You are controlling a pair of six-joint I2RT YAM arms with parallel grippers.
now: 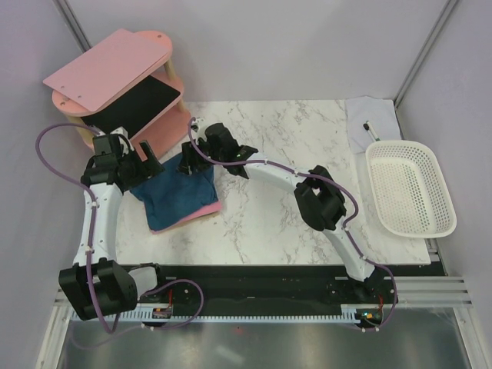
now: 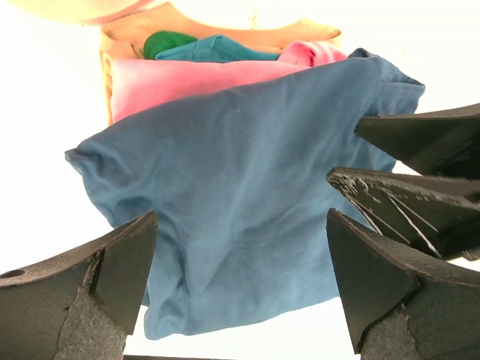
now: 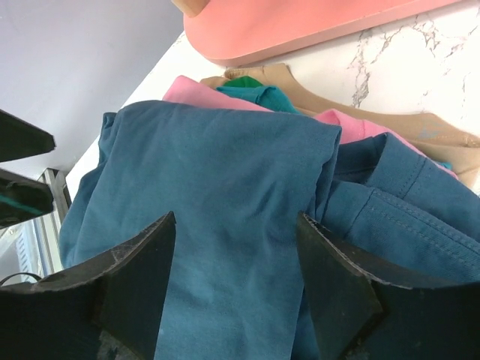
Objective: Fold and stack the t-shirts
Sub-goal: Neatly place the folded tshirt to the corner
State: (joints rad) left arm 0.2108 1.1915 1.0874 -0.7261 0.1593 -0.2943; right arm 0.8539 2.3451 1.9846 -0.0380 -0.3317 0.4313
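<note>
The dark teal-blue t-shirt [image 1: 175, 196] lies folded at the table's left on top of the pink t-shirt [image 1: 209, 207], whose edge shows at its right. My left gripper [image 1: 151, 164] is open just over the blue shirt's left far corner. My right gripper [image 1: 189, 163] is open over its far edge. In the left wrist view the open left gripper [image 2: 241, 217] stands over the blue shirt [image 2: 240, 195], with the pink shirt [image 2: 180, 81] behind it. In the right wrist view the open right gripper [image 3: 236, 219] stands over the blue shirt [image 3: 217, 172], with the pink shirt [image 3: 187, 90] at its far edge.
The pink wooden shelf [image 1: 115, 77] stands at the back left, close behind both grippers. A white basket [image 1: 407, 188] sits at the right, and a small white cloth with a pen [image 1: 373, 123] at the back right. Tan cloth [image 3: 420, 129] and green cloth [image 3: 251, 88] lie under the shirts.
</note>
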